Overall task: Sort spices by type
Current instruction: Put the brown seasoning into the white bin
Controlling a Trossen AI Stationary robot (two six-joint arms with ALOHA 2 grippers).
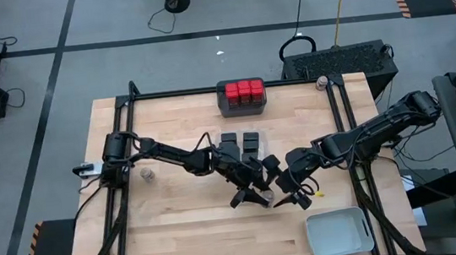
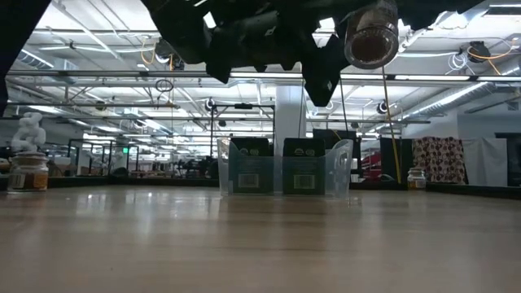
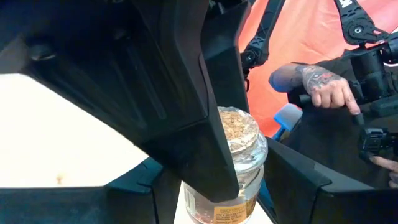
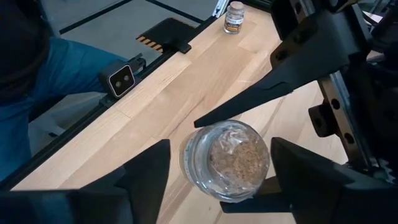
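Spices at mid-sort: I count six red-topped blocks (image 1: 244,91) in the dark tray (image 1: 225,104), four black boxes (image 1: 250,139) mid-table, three stray jars. My left gripper (image 1: 251,195) clamps one jar (image 4: 229,160) aloft; my right gripper (image 1: 290,197) flanks it, spread wide.

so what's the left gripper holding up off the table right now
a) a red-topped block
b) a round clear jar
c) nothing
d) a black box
b: the left gripper is clamped on a round clear jar of tan spice, raised above the table, with the right gripper open around it.
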